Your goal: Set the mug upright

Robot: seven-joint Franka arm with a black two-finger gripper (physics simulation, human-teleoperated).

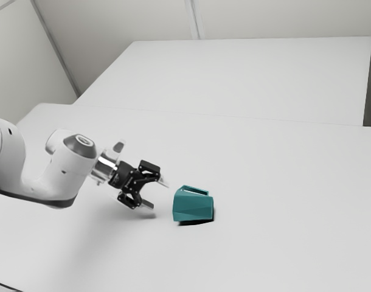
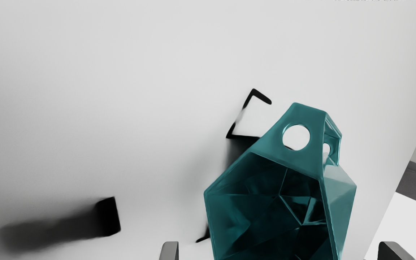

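spread fingers (image 2: pixel 169 251) of black gripper (image 1: pixel 159 195), teal mug (image 1: pixel 193 207) on its side, mouth facing them, white table (image 1: pixel 283 237)

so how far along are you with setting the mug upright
Approach looks nearly done: my open tool faces the mouth of the mug. In hand, apparently: lining up a grasp, as nothing is gripped. Left: grip, righting, release, since the mug lies on its side on the table.

light: bright | mug (image 1: pixel 193 207) interior: dark, faint glints | table (image 1: pixel 283 243): black shadows, some edges soft
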